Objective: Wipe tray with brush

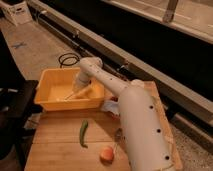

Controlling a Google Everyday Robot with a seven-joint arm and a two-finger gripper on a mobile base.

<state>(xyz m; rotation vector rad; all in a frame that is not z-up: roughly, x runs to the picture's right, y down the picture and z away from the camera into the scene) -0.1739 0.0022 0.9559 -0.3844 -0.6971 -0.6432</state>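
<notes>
While the white robot arm (142, 125) reaches over the far right corner of the yellow-orange rectangular plastic tray (50, 105), its jaws hang low inside the tray, above the right half of the floor. They are closed narrow on the thin pale tan stick-like brush (71, 95); its upper end goes into them and I cannot see the grip point itself.

From the jaws the brush goes out to the left and toward the near wall of the tray. Its long axis lies slanted across the tray floor, at a shallow angle. The free end seems to touch the floor near the middle of the tray, but I cannot say this for sure.

I judge that the wiping step is under way. The coming stroke depends on this slant: dragging the jaws along the tray floor should sweep the low end with them, if it stays pressed down.

The tray stands on the wooden desk (55, 147). In front of the tray, well apart from it, lies a green chili pepper (83, 133).
</notes>
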